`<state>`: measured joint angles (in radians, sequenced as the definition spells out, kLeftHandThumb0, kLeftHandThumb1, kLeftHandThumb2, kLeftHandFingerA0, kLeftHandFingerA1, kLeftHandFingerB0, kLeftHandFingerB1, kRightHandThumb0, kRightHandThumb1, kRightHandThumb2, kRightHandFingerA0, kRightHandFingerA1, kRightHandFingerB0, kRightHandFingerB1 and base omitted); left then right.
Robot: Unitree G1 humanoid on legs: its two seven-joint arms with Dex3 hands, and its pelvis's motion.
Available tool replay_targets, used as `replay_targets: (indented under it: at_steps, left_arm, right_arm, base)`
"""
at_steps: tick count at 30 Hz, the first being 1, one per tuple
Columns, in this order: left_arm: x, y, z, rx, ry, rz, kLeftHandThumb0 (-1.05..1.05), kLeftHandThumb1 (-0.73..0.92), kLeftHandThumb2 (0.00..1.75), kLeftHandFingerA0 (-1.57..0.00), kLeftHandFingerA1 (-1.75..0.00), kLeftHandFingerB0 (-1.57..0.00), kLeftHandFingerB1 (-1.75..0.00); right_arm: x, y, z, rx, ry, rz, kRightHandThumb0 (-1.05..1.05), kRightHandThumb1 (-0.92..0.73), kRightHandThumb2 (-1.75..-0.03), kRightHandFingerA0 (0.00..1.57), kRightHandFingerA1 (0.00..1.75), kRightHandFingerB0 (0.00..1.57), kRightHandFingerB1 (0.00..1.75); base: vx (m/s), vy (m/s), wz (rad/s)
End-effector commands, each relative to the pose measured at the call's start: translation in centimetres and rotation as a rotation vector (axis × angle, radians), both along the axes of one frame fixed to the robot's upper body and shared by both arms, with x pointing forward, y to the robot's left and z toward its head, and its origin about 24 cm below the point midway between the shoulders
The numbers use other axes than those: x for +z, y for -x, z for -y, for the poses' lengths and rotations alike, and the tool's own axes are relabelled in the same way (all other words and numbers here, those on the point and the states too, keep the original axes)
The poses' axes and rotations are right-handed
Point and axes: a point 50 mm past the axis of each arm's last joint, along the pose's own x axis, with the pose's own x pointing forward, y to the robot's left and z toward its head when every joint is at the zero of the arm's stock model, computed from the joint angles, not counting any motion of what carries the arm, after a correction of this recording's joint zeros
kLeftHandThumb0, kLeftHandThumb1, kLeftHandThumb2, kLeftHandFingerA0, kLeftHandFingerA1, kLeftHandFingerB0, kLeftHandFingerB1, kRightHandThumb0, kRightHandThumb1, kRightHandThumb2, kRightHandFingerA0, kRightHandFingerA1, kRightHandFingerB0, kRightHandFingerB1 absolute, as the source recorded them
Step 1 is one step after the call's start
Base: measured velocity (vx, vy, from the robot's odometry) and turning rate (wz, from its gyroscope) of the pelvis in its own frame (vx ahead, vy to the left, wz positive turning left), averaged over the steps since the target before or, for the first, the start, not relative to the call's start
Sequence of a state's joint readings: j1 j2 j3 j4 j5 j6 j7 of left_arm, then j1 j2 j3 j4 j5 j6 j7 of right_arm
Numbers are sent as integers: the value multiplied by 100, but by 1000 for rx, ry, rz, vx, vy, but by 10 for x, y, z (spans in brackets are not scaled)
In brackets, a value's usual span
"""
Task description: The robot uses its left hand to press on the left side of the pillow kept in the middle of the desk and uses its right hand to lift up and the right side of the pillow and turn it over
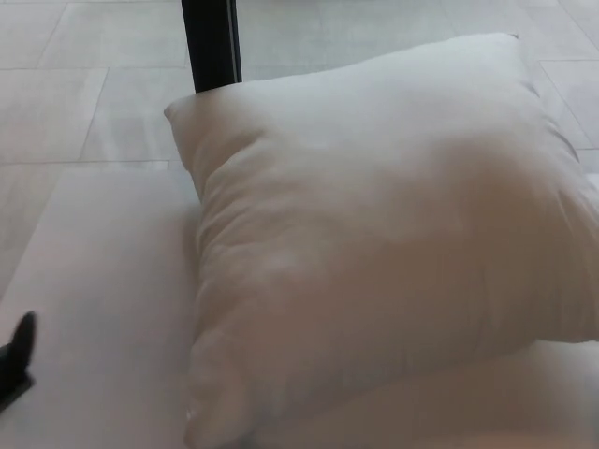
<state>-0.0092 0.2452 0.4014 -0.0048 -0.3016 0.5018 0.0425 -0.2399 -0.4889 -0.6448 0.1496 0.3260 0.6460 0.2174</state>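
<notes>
A large white pillow (pixel 384 234) lies flat on the pale desk (pixel 103 290), filling the middle and right of the head view. Nothing touches it. Only a black tip of my left hand (pixel 16 360) shows at the lower left edge, well apart from the pillow's left side; too little of it shows to tell its state. My right hand is out of the picture.
A black upright post (pixel 211 42) stands behind the pillow's far left corner. Pale floor tiles (pixel 75 84) run beyond the desk's far edge. Bare desk surface lies to the left of the pillow.
</notes>
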Motion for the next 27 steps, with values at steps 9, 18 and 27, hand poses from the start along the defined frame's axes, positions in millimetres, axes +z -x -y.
replay_targets:
  at_steps: [9, 18, 27]
  left_arm:
    - [4, 151, -144, 378, 236, -79, -98, 49, 56, -52, -52, 0, -74]
    - [-66, 242, -133, 648, 205, -360, -99, 48, 92, -32, -58, 0, -62]
    - [-76, 276, -132, 623, 145, -540, -96, 52, 57, -47, -67, 0, -75]
  right_arm:
    - [-3, 172, 136, -599, -236, 275, -91, -62, -59, 34, 65, 16, 63]
    - [-88, 254, 127, -1153, -287, 90, -91, -58, -105, 82, 132, 0, 39]
    - [-103, 262, 119, -1148, -244, -79, -91, -51, -93, 93, 140, 3, 64]
  base:
    - [0, 0, 0]
    - [0, 0, 0]
    - [0, 0, 0]
